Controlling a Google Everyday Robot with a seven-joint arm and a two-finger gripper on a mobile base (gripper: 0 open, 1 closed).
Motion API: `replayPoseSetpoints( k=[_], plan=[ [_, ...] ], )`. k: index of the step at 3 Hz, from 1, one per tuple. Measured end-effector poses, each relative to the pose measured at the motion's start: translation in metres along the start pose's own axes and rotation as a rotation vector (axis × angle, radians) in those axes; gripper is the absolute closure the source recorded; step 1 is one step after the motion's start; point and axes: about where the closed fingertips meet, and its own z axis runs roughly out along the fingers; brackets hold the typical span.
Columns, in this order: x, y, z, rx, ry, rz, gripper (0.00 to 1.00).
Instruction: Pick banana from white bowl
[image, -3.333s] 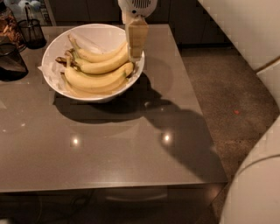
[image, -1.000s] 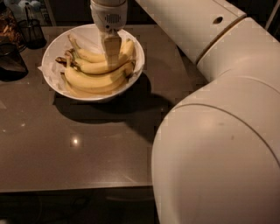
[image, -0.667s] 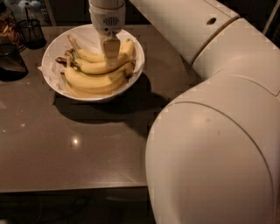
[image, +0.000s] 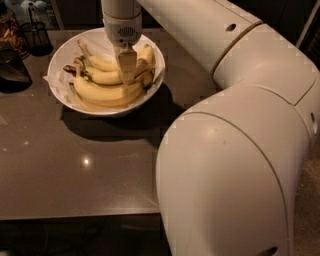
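The robot's arm (image: 230, 190) is nearest, its large cream housing filling the lower right of the frame and its links running up and left toward the top centre. Left of it lies the dark grey table (image: 75, 200), with a small bright glint (image: 86, 161) in the lower left.

Farther back, in the upper left of the frame, the white bowl (image: 107, 111) sits on the table and casts a dark shadow toward the lower right. Crumpled white paper (image: 59, 84) lines it and shows along the left side. Four bananas lie in the bowl, stems to the left. The front banana (image: 105, 95) curves along the near wall. The banana (image: 102, 77) lies just behind it across the middle of the bowl. The back banana (image: 99, 63) lies behind that, and another banana (image: 145, 54) leans at the right side.

The gripper (image: 126, 77) points straight down from the top centre of the frame into the bowl, its tip down on the banana toward that banana's right end. Whether it grasps the fruit or only touches it cannot be told.

Farthest back, at the upper left corner, stands a dark wire-mesh cup (image: 37, 37), and a dark object (image: 12, 70) sits at the left edge beside the bowl
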Motion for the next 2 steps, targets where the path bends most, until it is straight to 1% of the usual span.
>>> replayPoseSetpoints(
  k=[1, 2],
  plan=[
    [0.0021, -0.0013, 0.0075, -0.013, 0.004, 0.004, 0.41],
    [0.0054, 0.0004, 0.0092, -0.006, 0.008, 0.008, 0.61]
  ],
)
